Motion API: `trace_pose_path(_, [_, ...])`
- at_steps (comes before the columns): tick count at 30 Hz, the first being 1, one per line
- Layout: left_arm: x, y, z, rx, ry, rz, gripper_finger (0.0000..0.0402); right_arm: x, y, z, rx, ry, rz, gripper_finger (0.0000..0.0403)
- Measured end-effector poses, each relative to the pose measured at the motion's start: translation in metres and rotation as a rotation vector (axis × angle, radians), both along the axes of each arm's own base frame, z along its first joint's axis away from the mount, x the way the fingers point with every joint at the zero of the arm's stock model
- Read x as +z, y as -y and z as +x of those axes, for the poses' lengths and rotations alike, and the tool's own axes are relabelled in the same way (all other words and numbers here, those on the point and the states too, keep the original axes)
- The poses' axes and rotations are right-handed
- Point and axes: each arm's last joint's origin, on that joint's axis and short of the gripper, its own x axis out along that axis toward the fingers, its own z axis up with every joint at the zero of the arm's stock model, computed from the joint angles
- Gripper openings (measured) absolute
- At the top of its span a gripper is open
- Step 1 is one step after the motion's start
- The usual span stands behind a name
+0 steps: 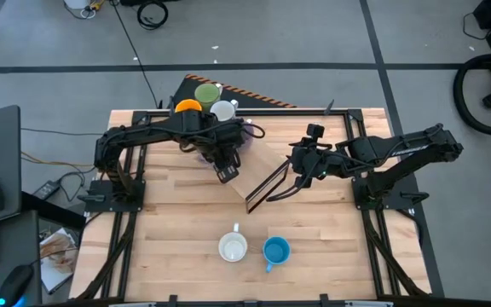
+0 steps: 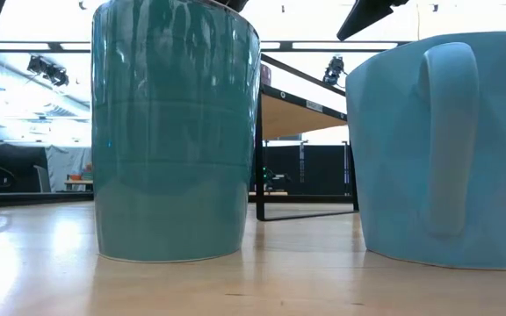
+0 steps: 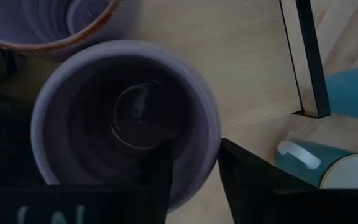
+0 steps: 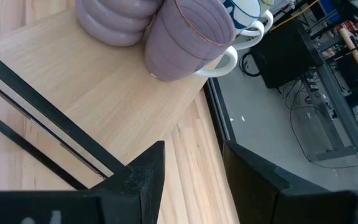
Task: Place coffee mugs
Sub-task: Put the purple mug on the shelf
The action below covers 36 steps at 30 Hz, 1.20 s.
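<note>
Two near mugs: teal-green glazed ceramic mug with cream inside (image 1: pixel 233 247) and sky-blue glazed ceramic mug (image 1: pixel 276 251), side by side on the pale butcher-block wooden table (image 1: pixel 169 256), close to its front edge, well apart from both arms.
Middle ground: tilted light wooden shelf board on a thin black metal frame (image 1: pixel 261 175), between the two arms.
Left gripper (image 3: pixel 194 168): over the ribbed lavender ceramic mug (image 3: pixel 126 118), one finger inside the mouth, the other outside the wall; fingers straddling the rim, whether pinching or just let go cannot be told.
Right gripper (image 4: pixel 191 165): fingers spread, holding nothing, hovering by the shelf edge.
Far cluster: second lavender ceramic mug with a brown-edged rim (image 4: pixel 188 40), orange mug (image 1: pixel 187 107), olive-green mug (image 1: pixel 206 91), white mug (image 1: pixel 223 110), huddled at the table's back edge.
Handling: likely stiff, brittle, moderately heavy for the size; glaze likely slick; rim pinch or handle the probable hold; knocks against neighbouring mugs a chipping risk.
Views: overhead alone gives the whole layout; left wrist alone shows the finger inside the mug; right wrist alone shows the ribbed sides and a pale handle; table-level view shows the two near mugs and the shelf behind them, handle of the blue one facing the camera.
</note>
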Motion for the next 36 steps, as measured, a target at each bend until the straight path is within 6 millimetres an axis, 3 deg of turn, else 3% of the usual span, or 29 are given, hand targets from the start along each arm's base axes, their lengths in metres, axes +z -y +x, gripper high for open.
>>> trace_pose_path(13, [0.0001,-0.0005,0.0001,0.000,-0.002,0.028,0.0150,0.0000,0.0000,0.0000,0.002,-0.002,-0.003,0.0169])
trace_pose_path(23, [0.0011,-0.0014,0.0024,0.141,0.037,-0.006,0.0116,0.0000,0.0000,0.0000,0.002,-0.003,-0.003,0.0169])
trace_pose_path(36, [0.0015,-0.0013,0.0029,0.307,0.059,-0.070,0.0112,-0.0003,-0.0005,0.0001,0.013,-0.003,0.015,0.0169])
